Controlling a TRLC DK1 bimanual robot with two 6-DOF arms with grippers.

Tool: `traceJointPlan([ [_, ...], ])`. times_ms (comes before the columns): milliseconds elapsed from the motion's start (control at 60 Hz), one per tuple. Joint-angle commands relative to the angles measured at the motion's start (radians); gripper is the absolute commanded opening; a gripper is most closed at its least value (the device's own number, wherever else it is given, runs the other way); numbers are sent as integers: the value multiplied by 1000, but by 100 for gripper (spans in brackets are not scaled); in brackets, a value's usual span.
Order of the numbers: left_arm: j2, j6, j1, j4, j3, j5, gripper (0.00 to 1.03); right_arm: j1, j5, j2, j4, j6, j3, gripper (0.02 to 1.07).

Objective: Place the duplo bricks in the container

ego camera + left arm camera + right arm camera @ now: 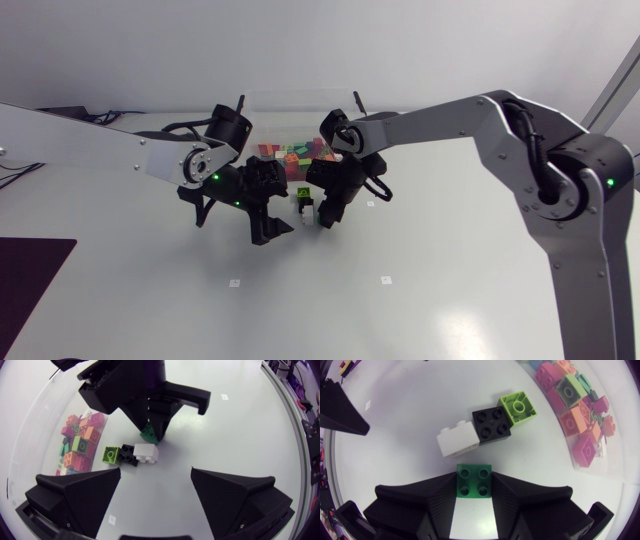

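A green brick (pixel 474 477) sits on the table between the fingers of my right gripper (pixel 474 492), which press it from both sides. Just ahead of it lie three loose bricks in a row: white (pixel 457 440), black (pixel 491 422) and lime (pixel 518 407). My left gripper (pixel 155 480) stands open a little short of that row (pixel 131 453), with nothing between its fingers. It faces my right gripper (pixel 150 427). From above, both grippers (pixel 270 228) (pixel 325 214) meet mid-table around the lime brick (pixel 301 192). The clear container (pixel 300 105) behind them holds several coloured bricks (pixel 295 153).
The container's clear wall (pixel 615 460) stands close beside the brick row, at the far side of the table. A dark mat (pixel 30 270) lies at the front left. Bare white table (pixel 400 300) stretches in front of the grippers.
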Motion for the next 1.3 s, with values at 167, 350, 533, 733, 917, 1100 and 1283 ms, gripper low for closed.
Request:
traceJointPlan([
  [167,84,74,-5,61,10,17,98,-12,-8,-229,46,-28,-198,19],
  [350,134,76,-5,85,41,31,98,-13,-20,-353,66,-24,-296,19],
  [533,181,64,-12,88,102,36,98,-24,-28,-442,80,-17,-344,19],
  [733,222,38,-10,76,176,63,98,-33,-43,-511,80,-3,-356,19],
  [917,263,39,-7,-11,250,111,97,-41,-49,-542,81,-3,-371,19],
  [1100,280,57,-13,-85,282,123,96,-52,-54,-554,81,-4,-381,19],
  [1283,286,79,-15,-131,276,123,96,-53,-55,-559,84,-8,-388,19],
])
